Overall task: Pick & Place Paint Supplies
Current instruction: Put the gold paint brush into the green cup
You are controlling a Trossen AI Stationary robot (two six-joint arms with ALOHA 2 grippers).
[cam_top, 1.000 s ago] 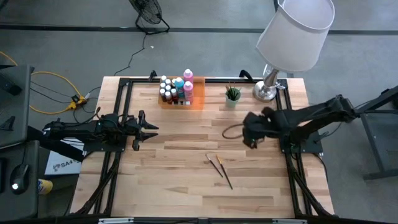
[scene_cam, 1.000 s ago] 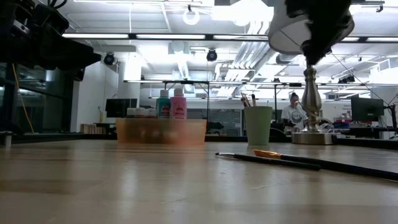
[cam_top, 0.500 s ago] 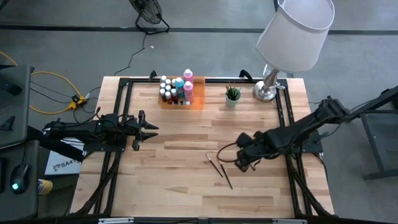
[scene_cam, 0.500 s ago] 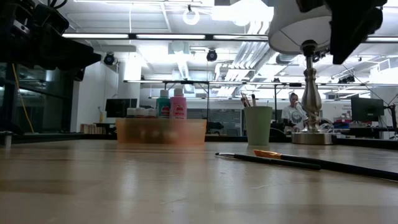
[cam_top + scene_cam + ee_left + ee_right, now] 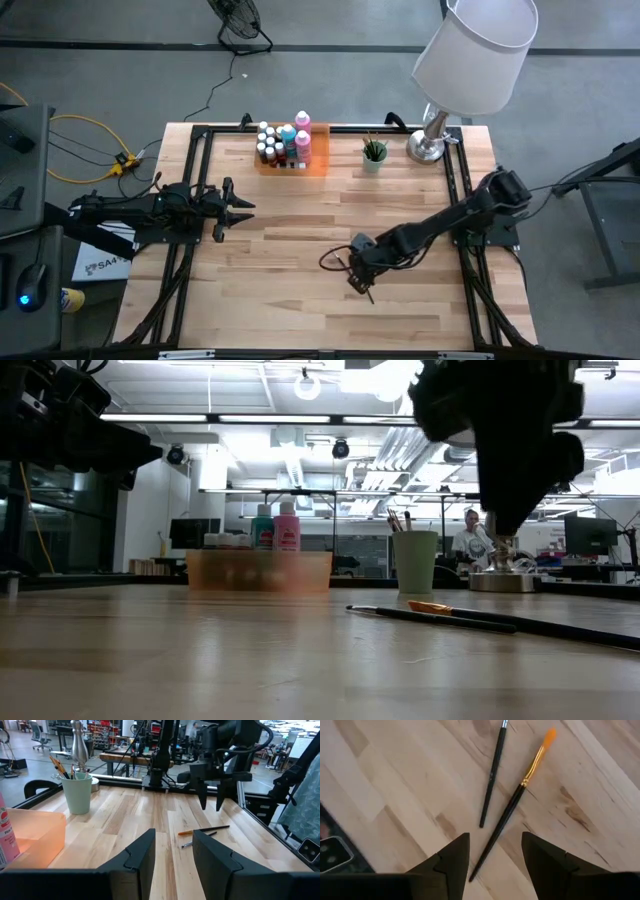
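Two thin dark paintbrushes lie flat on the wood, one with an orange tip [image 5: 512, 810], the other plain [image 5: 493, 775]. They also show in the left wrist view as brushes [image 5: 205, 830] and in the low view as brushes [image 5: 440, 614]. My right gripper [image 5: 494, 845] hovers open just above them, pointing down, its fingers on either side of the orange-tipped brush's handle without touching it. In the high view the right gripper [image 5: 360, 274] covers most of both. The paint bottles [image 5: 283, 143] stand in the orange tray [image 5: 316, 162]. My left gripper [image 5: 240, 207] waits open at the table's left side.
A pale green cup [image 5: 374, 155] holding brushes stands right of the tray at the far edge. A lamp's base [image 5: 428, 146] sits at the far right corner, and its shade [image 5: 472, 50] overhangs it. Black frame rails [image 5: 196, 160] run along the table's sides. Bare wood lies around the brushes.
My right gripper has swung from the right side, near the cup, toward the table's near edge and left, and has come down over the two brushes. The brushes have stayed where they were.
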